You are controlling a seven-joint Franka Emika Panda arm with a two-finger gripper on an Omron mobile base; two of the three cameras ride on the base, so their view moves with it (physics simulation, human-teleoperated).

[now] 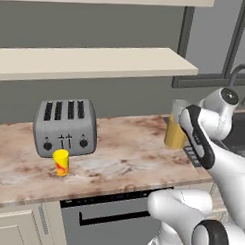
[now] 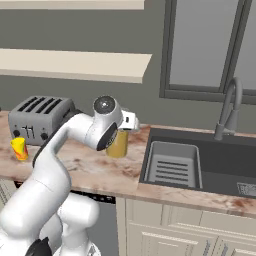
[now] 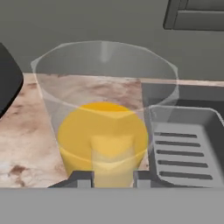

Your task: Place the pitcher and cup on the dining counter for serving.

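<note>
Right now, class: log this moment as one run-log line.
stage: grasping pitcher | gripper: open around pitcher | pitcher: on worktop beside sink | cup: by toaster, untouched

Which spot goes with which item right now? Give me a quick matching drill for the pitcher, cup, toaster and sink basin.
Items:
1. pitcher
2. cup
3. toaster
4. sink basin

Places:
A. set into the worktop under the tap
B. at the back of the worktop, below the shelves
C. between the gripper fingertips, beside the sink
D. on the worktop just in front of the toaster

Pairs: 1-C, 2-D, 3-B, 4-A
</note>
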